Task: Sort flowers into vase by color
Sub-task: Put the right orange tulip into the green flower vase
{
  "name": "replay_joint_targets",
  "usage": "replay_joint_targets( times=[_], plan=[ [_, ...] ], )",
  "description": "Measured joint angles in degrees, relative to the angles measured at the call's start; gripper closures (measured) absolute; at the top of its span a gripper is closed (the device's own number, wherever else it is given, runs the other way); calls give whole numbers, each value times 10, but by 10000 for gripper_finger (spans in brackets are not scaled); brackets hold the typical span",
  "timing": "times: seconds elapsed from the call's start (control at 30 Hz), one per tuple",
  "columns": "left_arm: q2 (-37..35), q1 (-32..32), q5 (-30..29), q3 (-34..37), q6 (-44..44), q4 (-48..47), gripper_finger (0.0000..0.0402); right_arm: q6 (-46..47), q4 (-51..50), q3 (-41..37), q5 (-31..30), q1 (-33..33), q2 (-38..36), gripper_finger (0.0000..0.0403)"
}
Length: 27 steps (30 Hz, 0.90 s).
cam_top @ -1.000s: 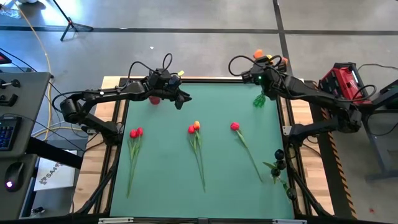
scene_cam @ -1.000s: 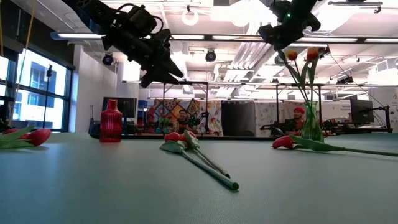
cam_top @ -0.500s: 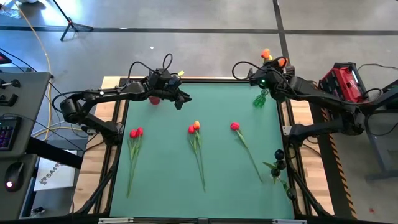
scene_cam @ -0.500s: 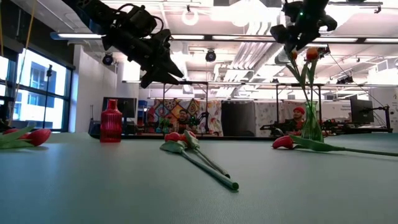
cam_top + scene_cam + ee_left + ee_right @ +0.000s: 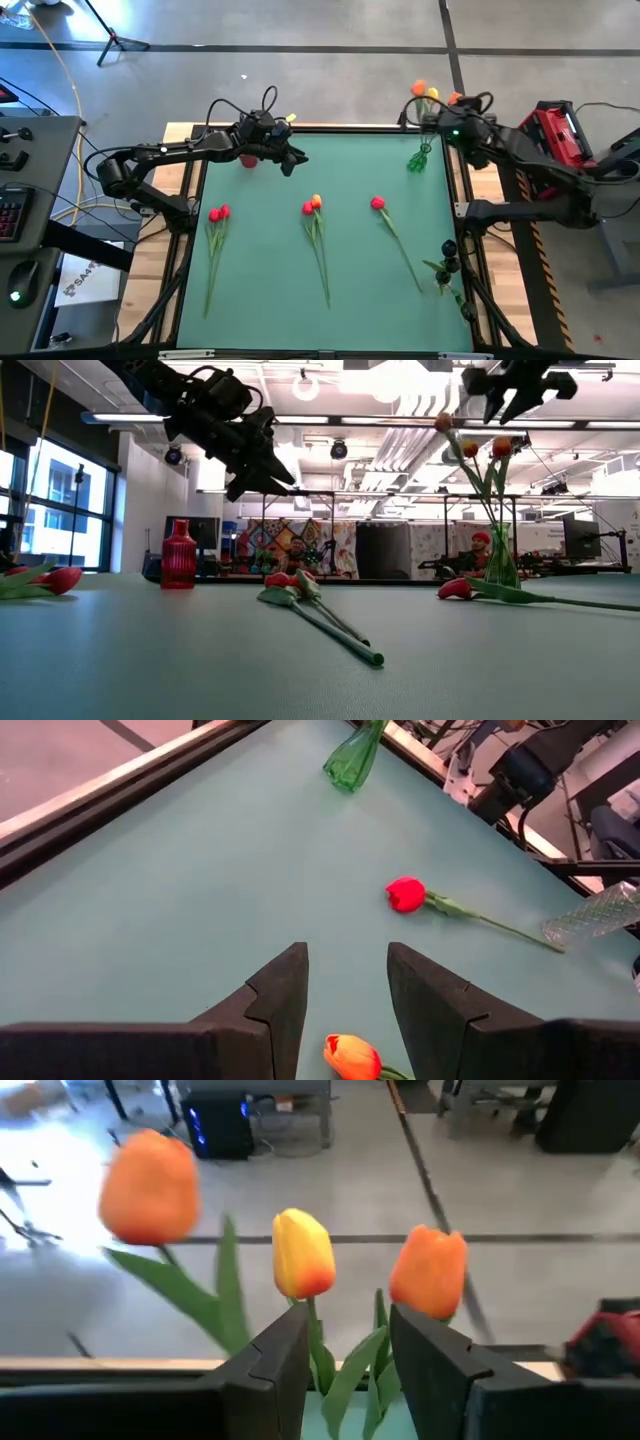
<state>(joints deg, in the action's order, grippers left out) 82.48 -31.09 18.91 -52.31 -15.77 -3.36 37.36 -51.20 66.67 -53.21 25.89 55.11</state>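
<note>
The high view looks straight down on the whole green table [image 5: 330, 250]. The low view sits at tabletop level, facing the room beyond. Each wrist view looks forward past its own fingers (close range). All but the right wrist view share the green vase [image 5: 418, 160].

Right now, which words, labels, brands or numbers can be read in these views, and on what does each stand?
No text can be read for certain.
White sheet on the floor left of the table: dark print, too small to read.
Red case right of the table: no legible label.
</note>
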Motion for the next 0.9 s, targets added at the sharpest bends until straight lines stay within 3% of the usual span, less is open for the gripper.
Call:
replay_joint_targets(
  times=[0.2, 0.4, 0.73, 0.9],
  plan=[
    [0, 0, 11, 0, 0, 115, 276, -2, 23, 0, 50, 0, -40, 273],
    [9, 1, 25, -38, -4, 220, 270, -16, 77, 0, 183, 0, -75, 273],
    [148, 7, 33, -216, 18, 217, 220, -3, 46, 0, 388, 0, -112, 273],
    [229, 13, -8, -331, 31, 217, 205, 12, -29, 0, 404, 0, -118, 273]
  ],
)
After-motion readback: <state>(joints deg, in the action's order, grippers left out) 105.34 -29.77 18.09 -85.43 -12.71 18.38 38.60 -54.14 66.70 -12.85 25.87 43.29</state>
